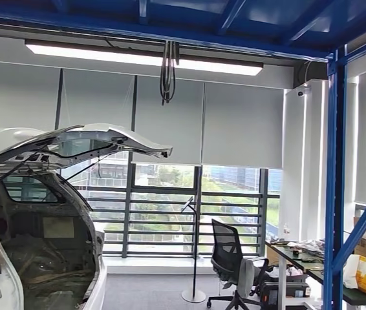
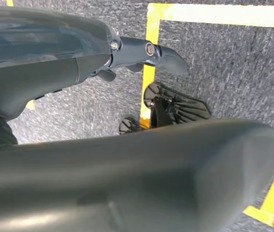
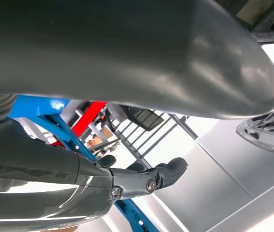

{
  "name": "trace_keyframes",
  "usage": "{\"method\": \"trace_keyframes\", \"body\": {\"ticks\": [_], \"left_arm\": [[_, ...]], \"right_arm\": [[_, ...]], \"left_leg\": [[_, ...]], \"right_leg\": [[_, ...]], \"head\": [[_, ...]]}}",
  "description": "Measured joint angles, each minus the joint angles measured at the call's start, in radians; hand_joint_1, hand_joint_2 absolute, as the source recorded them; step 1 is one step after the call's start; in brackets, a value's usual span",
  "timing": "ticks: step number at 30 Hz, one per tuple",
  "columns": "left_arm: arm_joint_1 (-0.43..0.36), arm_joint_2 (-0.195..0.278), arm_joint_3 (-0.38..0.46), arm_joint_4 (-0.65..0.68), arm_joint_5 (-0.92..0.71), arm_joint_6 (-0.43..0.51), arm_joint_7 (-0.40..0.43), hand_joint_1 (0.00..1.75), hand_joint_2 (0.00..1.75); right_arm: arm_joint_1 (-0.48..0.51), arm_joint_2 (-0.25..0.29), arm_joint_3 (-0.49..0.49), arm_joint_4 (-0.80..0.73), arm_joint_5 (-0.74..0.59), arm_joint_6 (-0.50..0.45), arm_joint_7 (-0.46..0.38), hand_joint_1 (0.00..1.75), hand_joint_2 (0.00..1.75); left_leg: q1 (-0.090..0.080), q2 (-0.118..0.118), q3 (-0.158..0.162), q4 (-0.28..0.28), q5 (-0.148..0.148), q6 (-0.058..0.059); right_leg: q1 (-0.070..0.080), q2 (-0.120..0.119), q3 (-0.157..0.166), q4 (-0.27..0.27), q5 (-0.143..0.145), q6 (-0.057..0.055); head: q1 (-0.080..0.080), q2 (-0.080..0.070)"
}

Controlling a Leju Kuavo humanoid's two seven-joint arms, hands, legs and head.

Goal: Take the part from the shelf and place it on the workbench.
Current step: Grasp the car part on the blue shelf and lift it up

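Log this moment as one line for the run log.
phase: before pickup | left hand: holds nothing, over grey floor | right hand: holds nothing | ahead: white car body, hatch up

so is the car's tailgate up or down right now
Up. In the head view the white car's tailgate is raised above the body, and the bare boot cavity shows open beneath it.

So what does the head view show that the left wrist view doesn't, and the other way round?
The head view alone shows the white car body with its raised tailgate, the black mesh office chair, the blue steel rack upright, the cluttered work table and the long ceiling light strip. The left wrist view alone shows the robot's left hand, its dark fingers apart and holding nothing, above grey speckled carpet marked with yellow floor tape. They share nothing that can be matched, apart from being in the same room.
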Motion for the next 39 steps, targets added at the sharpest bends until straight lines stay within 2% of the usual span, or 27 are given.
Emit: {"method": "trace_keyframes", "body": {"ticks": [2,7,11,15,20,27,32,39], "left_arm": [[-0.001,0.000,0.001,0.000,0.000,0.000,0.000,0.00,0.00],[-0.001,0.000,0.004,0.000,0.000,0.002,-0.001,0.00,0.00],[-0.001,0.000,0.006,0.000,0.001,0.002,-0.002,0.00,0.00],[0.000,0.000,0.006,0.000,0.001,0.002,-0.005,0.00,0.00],[-0.001,0.000,0.006,0.000,0.001,0.002,-0.006,0.00,0.00],[-0.001,0.000,0.006,0.000,-0.009,0.003,-0.005,0.00,0.00],[-0.001,0.000,0.006,0.000,-0.021,0.002,-0.005,0.00,0.00],[-0.002,0.000,0.003,0.000,-0.039,-0.005,-0.005,0.00,0.00]], "right_arm": [[0.003,0.000,-0.003,-0.002,0.003,-0.003,-0.007,0.00,0.00],[0.029,0.000,-0.018,-0.016,0.025,-0.015,-0.033,0.00,0.00],[0.078,0.000,-0.042,-0.028,0.112,-0.042,-0.031,0.00,1.75],[0.132,0.003,-0.079,-0.035,0.362,-0.134,0.020,0.00,1.75],[0.163,0.009,-0.099,-0.041,0.469,-0.169,0.060,0.00,1.75],[0.198,0.041,-0.150,-0.028,0.777,-0.218,0.264,0.00,1.75],[0.208,0.085,-0.229,0.015,0.855,-0.220,0.325,0.00,1.75],[0.178,0.117,-0.337,0.116,0.880,-0.142,0.357,0.00,1.75]], "left_leg": [[-0.001,0.000,0.001,0.000,0.000,0.001],[-0.002,0.001,0.007,0.000,0.000,0.001],[0.000,0.001,0.012,0.000,0.001,0.001],[0.002,0.001,0.014,-0.001,0.001,0.001],[0.003,0.001,0.015,-0.001,0.001,0.000],[0.004,0.001,0.015,-0.001,0.001,0.000],[0.004,0.001,0.016,-0.001,0.001,0.000],[0.004,0.001,0.016,-0.001,0.001,0.000]], "right_leg": [[-0.001,-0.001,0.003,-0.006,-0.003,0.004],[-0.002,-0.001,0.010,-0.010,-0.005,0.024],[0.000,-0.001,0.015,-0.009,-0.006,0.027],[0.002,-0.001,0.016,-0.008,-0.006,0.027],[0.003,-0.001,0.017,-0.007,-0.007,0.026],[0.003,-0.001,0.017,-0.007,-0.007,0.025],[0.003,-0.001,0.017,-0.007,-0.007,0.025],[0.003,-0.001,0.017,-0.007,-0.007,0.025]], "head": [[0.000,0.000],[0.000,-0.001],[0.000,-0.001],[0.000,-0.001],[0.000,-0.001],[0.000,-0.001],[0.000,-0.001],[0.000,-0.001]]}}
